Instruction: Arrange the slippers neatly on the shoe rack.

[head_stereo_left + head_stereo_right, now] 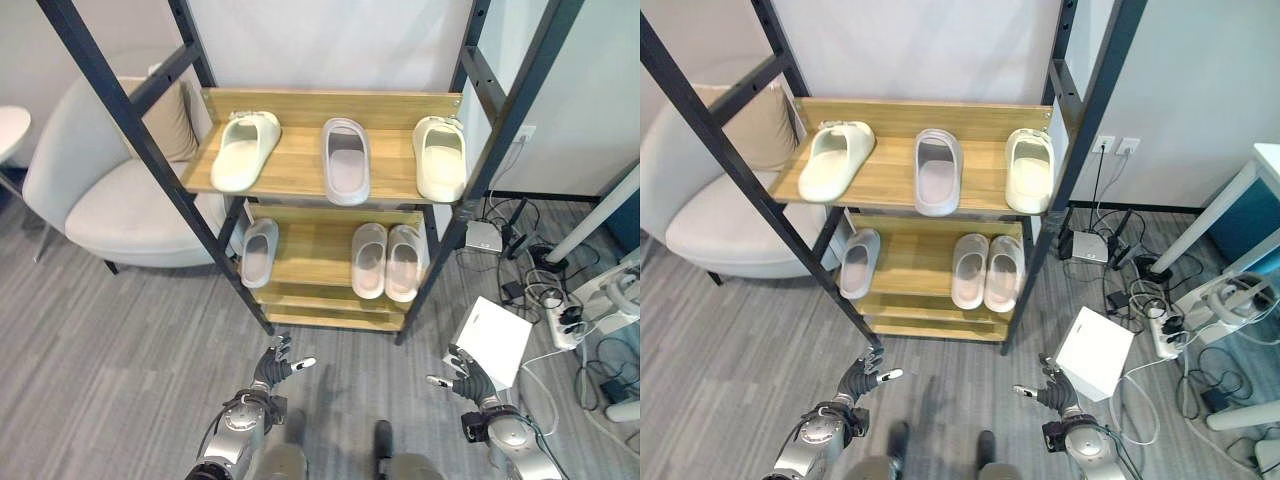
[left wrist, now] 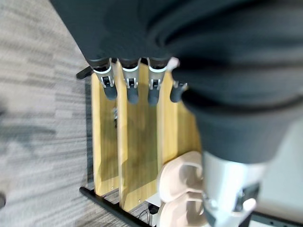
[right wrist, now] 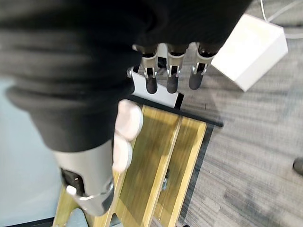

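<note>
Below the shoe rack (image 1: 330, 190), left hand (image 1: 272, 368) and right hand (image 1: 468, 377) hang with fingers released.

- Shoe rack (image 1: 300, 172): light wood shelves, black frame.
- Slippers: cream (image 1: 245, 148), pale grey (image 1: 346, 158).
- Armchair (image 1: 110, 190): off-white.
- Floor (image 1: 100, 340): grey streaked.

Right hand (image 3: 168, 71) fingers straight in front of shoe rack (image 3: 161, 156), white box (image 3: 251, 49) beside

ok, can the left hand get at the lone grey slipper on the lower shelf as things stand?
Probably yes. The left hand hangs open and empty, low in front of the rack; the grey slipper lies alone at the lower shelf's left end, heel outward. Only the slanted black post beside it might crowd the approach.
</note>
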